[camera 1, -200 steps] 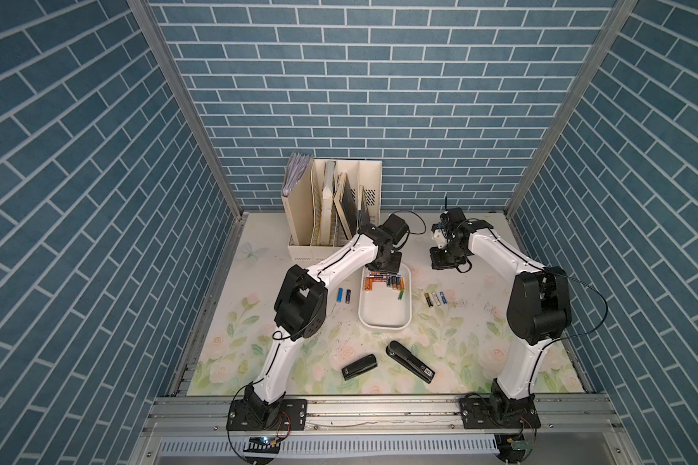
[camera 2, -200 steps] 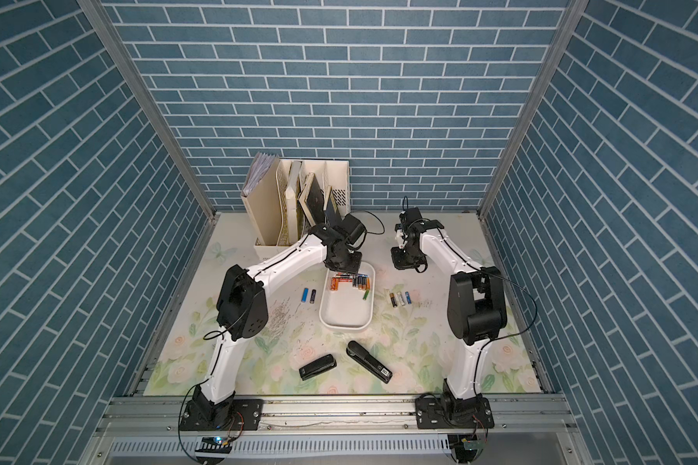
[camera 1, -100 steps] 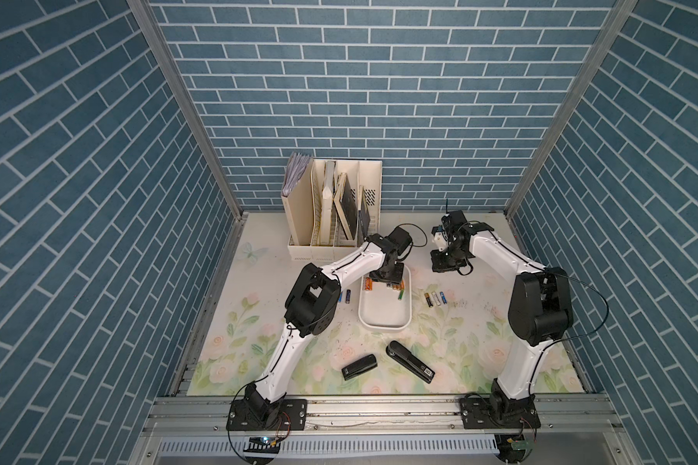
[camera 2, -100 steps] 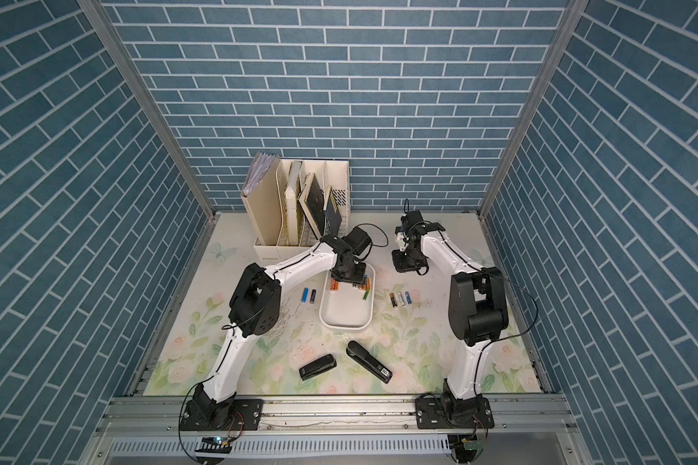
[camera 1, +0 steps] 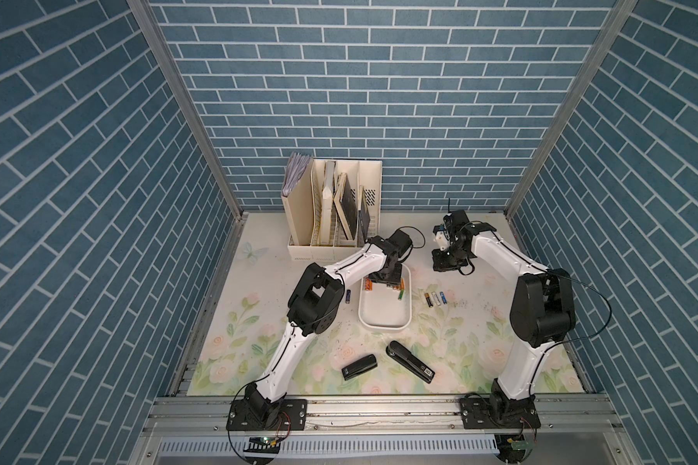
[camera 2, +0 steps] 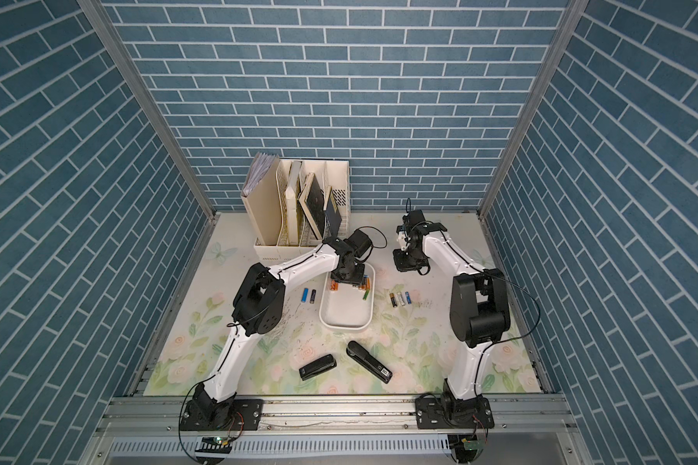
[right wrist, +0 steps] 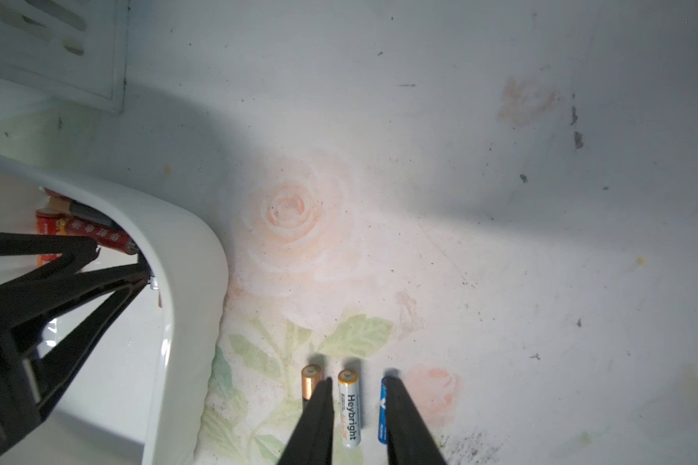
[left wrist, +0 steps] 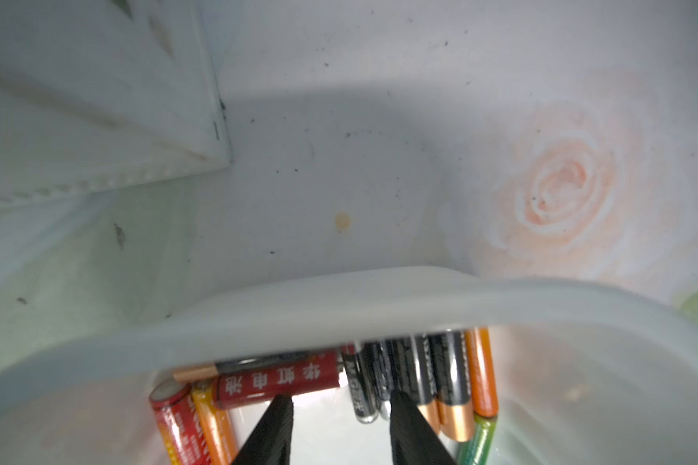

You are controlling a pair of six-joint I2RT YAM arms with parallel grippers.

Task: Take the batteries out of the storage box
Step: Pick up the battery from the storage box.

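Note:
The white storage box (camera 1: 383, 316) (camera 2: 345, 316) lies mid-table, with several batteries (camera 1: 384, 286) (left wrist: 412, 374) bunched at its far end. My left gripper (camera 1: 385, 278) (left wrist: 341, 402) reaches down into that end and stands open. Its fingertips straddle bare floor, one by a red battery (left wrist: 275, 382), the other against black ones. Three batteries (camera 1: 434, 299) lie on the mat right of the box, two more (camera 2: 309, 295) on its left. My right gripper (camera 1: 444, 263) (right wrist: 358, 382) hovers open above the white battery (right wrist: 349, 406), holding nothing.
A cream file holder (camera 1: 331, 213) with books stands at the back, just behind the left arm. Two black staplers (camera 1: 359, 366) (camera 1: 410, 361) lie near the front edge. A green battery (camera 1: 400, 295) lies against the end of an orange one by the box's right wall.
My left gripper has come straight down into the box's far end, and its jaws have narrowed a little. The right arm has barely moved.

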